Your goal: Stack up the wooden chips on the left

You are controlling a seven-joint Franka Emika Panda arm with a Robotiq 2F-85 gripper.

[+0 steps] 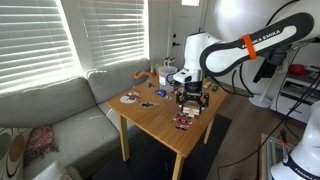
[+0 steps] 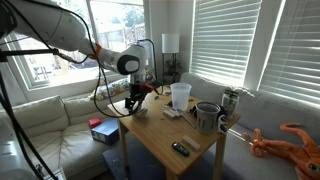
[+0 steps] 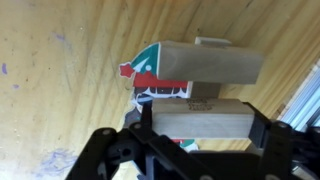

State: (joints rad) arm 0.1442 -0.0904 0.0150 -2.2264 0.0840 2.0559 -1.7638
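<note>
In the wrist view my gripper (image 3: pixel 200 125) is shut on a pale tan wooden chip (image 3: pixel 200 118), its two black fingers pressing on the chip's short ends. A second wooden chip (image 3: pixel 210 62) lies just beyond it, on top of another wooden block set crosswise. In both exterior views the gripper (image 1: pixel 190 98) (image 2: pixel 133 103) hangs low over the wooden table (image 1: pixel 160 128) (image 2: pixel 165 135), near one edge. The chips can be seen, small, under the gripper in the exterior views.
A white cup (image 1: pixel 180 75) (image 2: pixel 180 95), a metal mug (image 2: pixel 207 117), a dark-and-red cluster of small items (image 1: pixel 183 120) and a small dark item (image 2: pixel 180 148) are on the table. A sofa (image 1: pixel 50 115) stands beside it.
</note>
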